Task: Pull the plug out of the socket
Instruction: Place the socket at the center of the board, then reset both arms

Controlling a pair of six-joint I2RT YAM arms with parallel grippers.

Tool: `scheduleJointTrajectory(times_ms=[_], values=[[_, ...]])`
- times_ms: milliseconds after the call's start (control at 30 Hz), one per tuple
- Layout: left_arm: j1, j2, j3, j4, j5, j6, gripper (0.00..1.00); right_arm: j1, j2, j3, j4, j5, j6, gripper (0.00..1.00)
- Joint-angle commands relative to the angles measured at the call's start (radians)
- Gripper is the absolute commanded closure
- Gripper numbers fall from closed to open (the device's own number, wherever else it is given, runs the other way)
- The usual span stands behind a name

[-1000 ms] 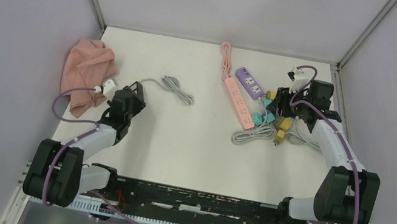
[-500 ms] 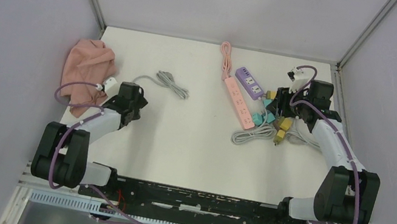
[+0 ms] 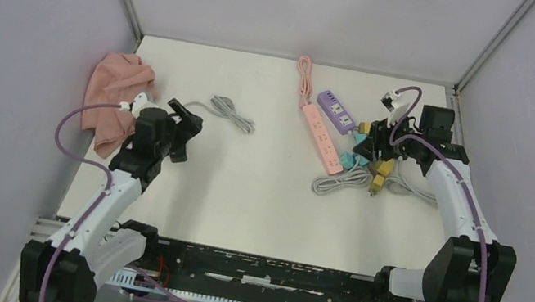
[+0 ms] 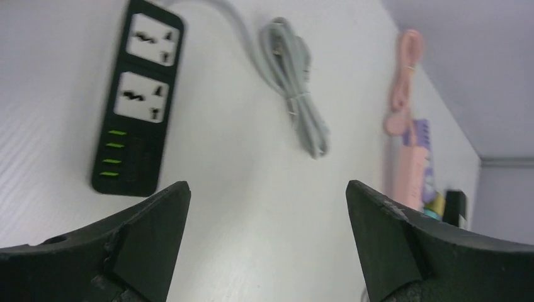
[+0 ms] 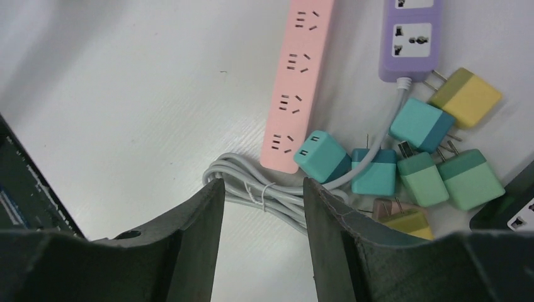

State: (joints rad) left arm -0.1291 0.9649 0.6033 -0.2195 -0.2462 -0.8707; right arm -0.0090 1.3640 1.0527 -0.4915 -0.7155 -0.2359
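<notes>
**Both grippers empty; plugs [image 5: 423,182] loose at 2 o'clock**

Your left gripper [image 4: 267,189] hovers at 9 o'clock of the surface [image 3: 254,207], fingers [image 4: 151,239] spread wide over the black power strip [image 4: 138,100], whose two sockets face up uncovered. Its grey cable coil [image 3: 233,114] lies toward 10 o'clock, and a pink cloth [image 3: 118,95] sits at the 9 o'clock edge. Your right gripper [image 5: 263,185] hangs at 2 o'clock, fingers apart with a narrower gap and gripping nothing, above a white cable bundle [image 3: 337,182]. The teal, green and yellow plugs lie heaped there beside the pink strip [image 5: 296,82] and purple strip [image 5: 409,38]. One teal plug [image 5: 321,157] touches the pink strip's end.
</notes>
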Motion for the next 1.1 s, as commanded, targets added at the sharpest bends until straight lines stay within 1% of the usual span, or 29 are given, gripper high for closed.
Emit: scheduleJointTrajectory(times_ms=[0, 67, 133, 200, 300, 400, 467, 500, 533, 600, 700, 733, 833, 967, 1067], values=[[0.003, -0.138, -0.05, 0.193, 0.367, 0.153, 0.0, -0.005, -0.041, 0.101, -0.156, -0.143, -0.143, 0.45], [0.003, -0.194, -0.075, 0.291, 0.544, 0.177, 0.0, -0.008, -0.062, 0.116, -0.176, -0.137, -0.155, 0.45], [0.003, -0.235, -0.08, 0.355, 0.658, 0.168, 0.01, -0.012, -0.095, 0.13, -0.198, -0.131, -0.176, 0.44], [0.003, -0.263, -0.062, 0.365, 0.713, 0.155, 0.01, -0.019, -0.126, 0.144, -0.219, -0.123, -0.188, 0.42], [0.002, -0.285, -0.002, 0.337, 0.754, 0.15, 0.01, -0.035, -0.141, 0.207, -0.294, -0.124, -0.201, 0.39], [0.003, -0.288, 0.063, 0.297, 0.778, 0.155, 0.01, -0.063, -0.149, 0.292, -0.365, -0.147, -0.192, 0.29], [0.003, -0.288, 0.105, 0.268, 0.791, 0.161, 0.01, -0.086, -0.152, 0.358, -0.423, -0.19, -0.186, 0.21], [0.003, -0.288, 0.126, 0.259, 0.794, 0.163, 0.01, -0.097, -0.155, 0.402, -0.442, -0.209, -0.176, 0.1], [0.003, -0.287, 0.144, 0.247, 0.794, 0.165, 0.01, -0.105, -0.157, 0.432, -0.457, -0.221, -0.163, 0.02], [0.003, -0.286, 0.184, 0.221, 0.789, 0.169, 0.01, -0.113, -0.16, 0.479, -0.473, -0.223, -0.115, 0.01], [0.003, -0.279, 0.244, 0.177, 0.784, 0.193, 0.01, -0.114, -0.158, 0.524, -0.441, -0.131, 0.062, 0.01], [0.002, -0.276, 0.269, 0.16, 0.782, 0.201, 0.01, -0.115, -0.159, 0.538, -0.451, -0.106, 0.091, 0.01], [0.003, -0.26, 0.35, 0.104, 0.772, 0.234, 0.0, -0.115, -0.17, 0.559, -0.455, -0.106, 0.113, 0.01], [0.003, -0.236, 0.468, 0.006, 0.716, 0.284, 0.01, -0.115, -0.174, 0.615, -0.486, -0.136, 0.06, 0.01], [0.003, -0.218, 0.537, -0.024, 0.694, 0.297, 0.01, -0.115, -0.167, 0.672, -0.489, -0.13, 0.094, 0.01]])
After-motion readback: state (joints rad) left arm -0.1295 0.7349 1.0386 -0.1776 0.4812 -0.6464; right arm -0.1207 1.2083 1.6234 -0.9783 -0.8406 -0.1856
